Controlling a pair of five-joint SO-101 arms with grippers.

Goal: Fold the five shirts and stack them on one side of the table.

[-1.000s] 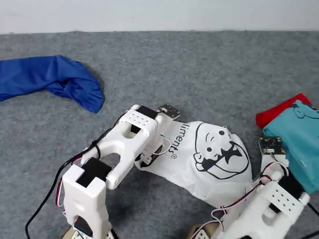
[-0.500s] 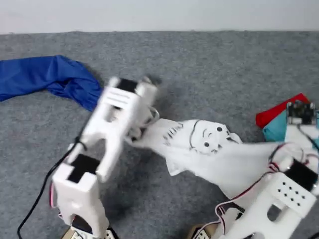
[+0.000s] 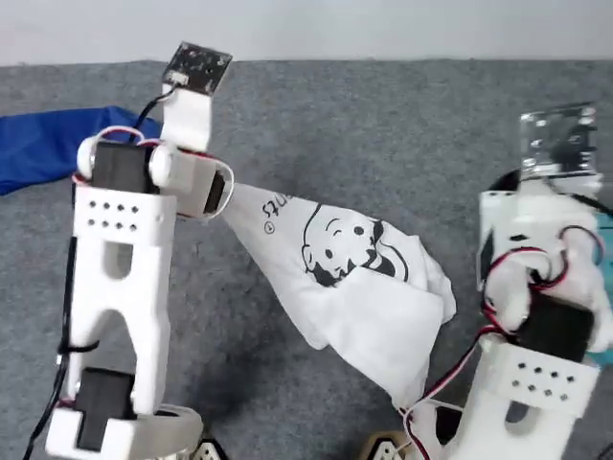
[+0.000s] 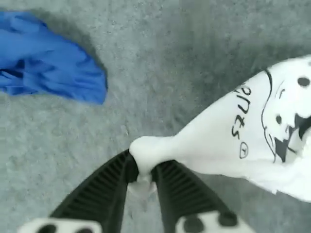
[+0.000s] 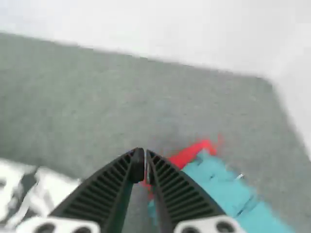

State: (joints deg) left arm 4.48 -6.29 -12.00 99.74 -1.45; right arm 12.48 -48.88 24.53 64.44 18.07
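Left wrist view, white shirt (image 4: 218, 141) pinched between fingers (image 4: 104, 187)

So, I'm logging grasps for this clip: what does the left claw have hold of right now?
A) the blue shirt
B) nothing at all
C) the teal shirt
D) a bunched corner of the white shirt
D: in the left wrist view the left claw is shut on a bunched corner of the white shirt, while the blue shirt lies apart from it.
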